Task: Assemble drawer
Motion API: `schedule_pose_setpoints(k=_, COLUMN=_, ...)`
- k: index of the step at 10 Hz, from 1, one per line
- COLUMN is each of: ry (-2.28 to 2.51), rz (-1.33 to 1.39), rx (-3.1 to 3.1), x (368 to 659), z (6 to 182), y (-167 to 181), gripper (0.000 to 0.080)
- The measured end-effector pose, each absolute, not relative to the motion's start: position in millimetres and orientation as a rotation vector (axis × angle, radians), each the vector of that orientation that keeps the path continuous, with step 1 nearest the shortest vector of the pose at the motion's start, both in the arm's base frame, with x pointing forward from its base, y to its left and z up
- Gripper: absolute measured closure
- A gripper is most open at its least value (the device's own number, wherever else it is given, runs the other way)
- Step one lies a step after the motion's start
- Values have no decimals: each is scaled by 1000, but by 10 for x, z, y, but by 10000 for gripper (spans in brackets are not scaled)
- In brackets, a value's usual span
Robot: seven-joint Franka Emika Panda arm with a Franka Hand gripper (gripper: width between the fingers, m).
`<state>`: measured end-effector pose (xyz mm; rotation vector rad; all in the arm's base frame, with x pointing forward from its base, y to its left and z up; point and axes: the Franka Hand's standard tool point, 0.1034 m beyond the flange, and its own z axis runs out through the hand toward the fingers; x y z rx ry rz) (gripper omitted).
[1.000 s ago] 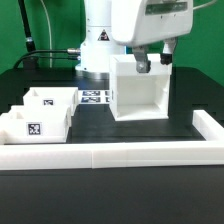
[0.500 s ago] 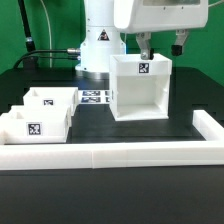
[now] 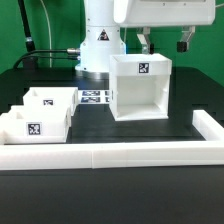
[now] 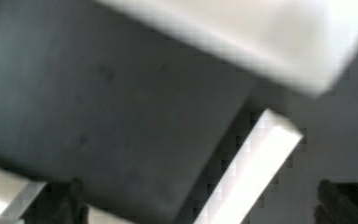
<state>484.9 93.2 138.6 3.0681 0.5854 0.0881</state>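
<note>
Drawer casing [image 3: 140,92] stands alone on the tabletop [image 3: 120,130]; your pincer [image 3: 165,42] has released it and moved aside, spread empty, so the trays [image 3: 38,118] are likely next.

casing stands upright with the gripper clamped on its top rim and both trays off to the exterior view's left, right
Not quite. The exterior view shows the gripper is not clamped on the casing: it hangs open above the top rim, clear of it. The rest holds: the casing stands upright, and the front tray and the tray behind it sit off to the exterior view's left.
</note>
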Motion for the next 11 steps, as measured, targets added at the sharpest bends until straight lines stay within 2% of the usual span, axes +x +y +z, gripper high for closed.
schedule_pose_setpoints(k=4, ry=379, rz=43, rx=3144, x=4587, z=1377, y=977, gripper=150)
schedule_pose_setpoints(k=9, ry=352, rz=43, rx=3164, x=4561, z=1363, y=972, gripper=150)
schedule_pose_setpoints(k=11, ry=173, rz=24, rx=3252, x=4311, z=1277, y=936, gripper=150)
